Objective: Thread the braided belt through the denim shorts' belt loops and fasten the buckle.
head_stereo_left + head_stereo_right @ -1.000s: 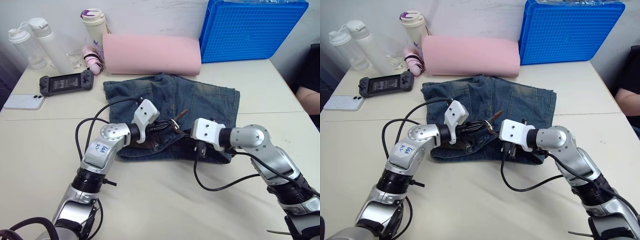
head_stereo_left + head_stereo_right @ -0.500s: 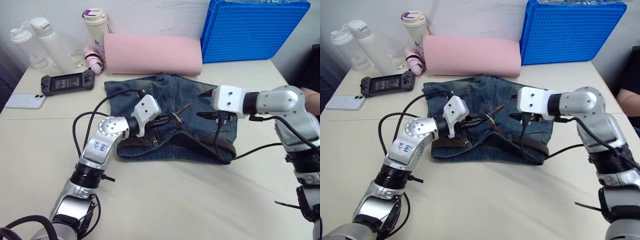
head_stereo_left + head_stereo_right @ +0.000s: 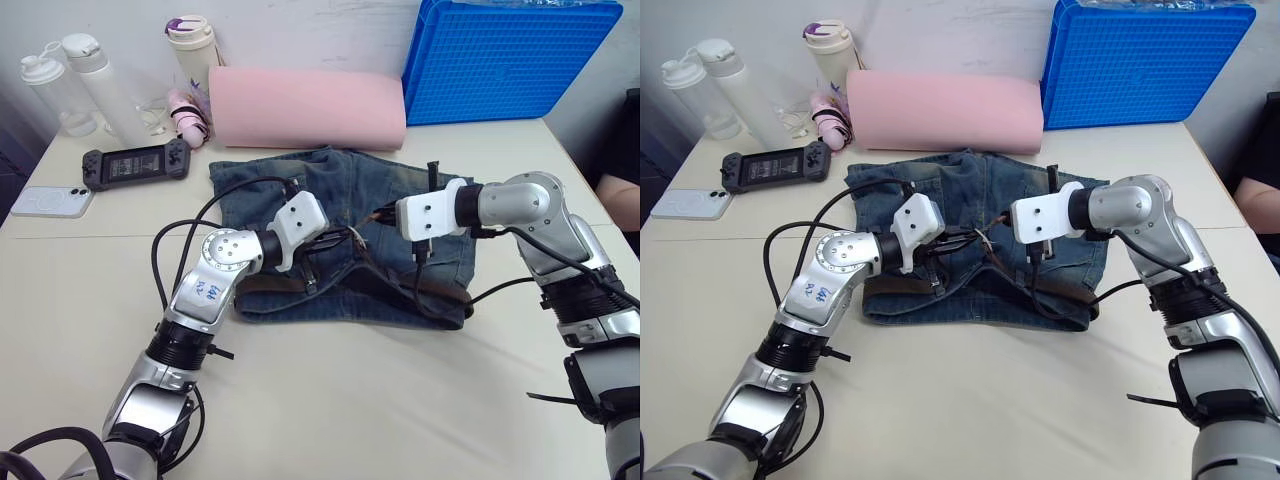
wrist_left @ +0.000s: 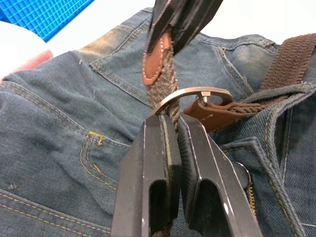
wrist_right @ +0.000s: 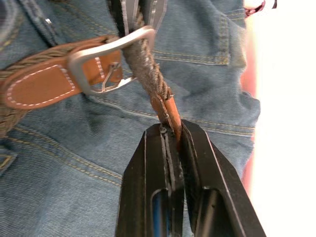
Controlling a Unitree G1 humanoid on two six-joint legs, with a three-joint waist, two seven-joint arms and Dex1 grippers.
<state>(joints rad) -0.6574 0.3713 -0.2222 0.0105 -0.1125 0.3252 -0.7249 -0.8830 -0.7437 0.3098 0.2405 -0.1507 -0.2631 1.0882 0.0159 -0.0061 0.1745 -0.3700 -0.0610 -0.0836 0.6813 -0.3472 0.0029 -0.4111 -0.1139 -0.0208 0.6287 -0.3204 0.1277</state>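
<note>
Right gripper clamped on the braided belt's leather tip, which is already fed through the buckle. Left gripper pinches the strap right at the buckle frame. Judging by this: belt runs along the waistband of the denim shorts, so threading looks mostly done; prong isn't visibly seated, so fastening remains. Belt loops too small to confirm. Buckle sits mid-waistband between both grippers, tip just beyond it toward the right gripper. Shorts lie flat on the table, pink roll behind.
</note>
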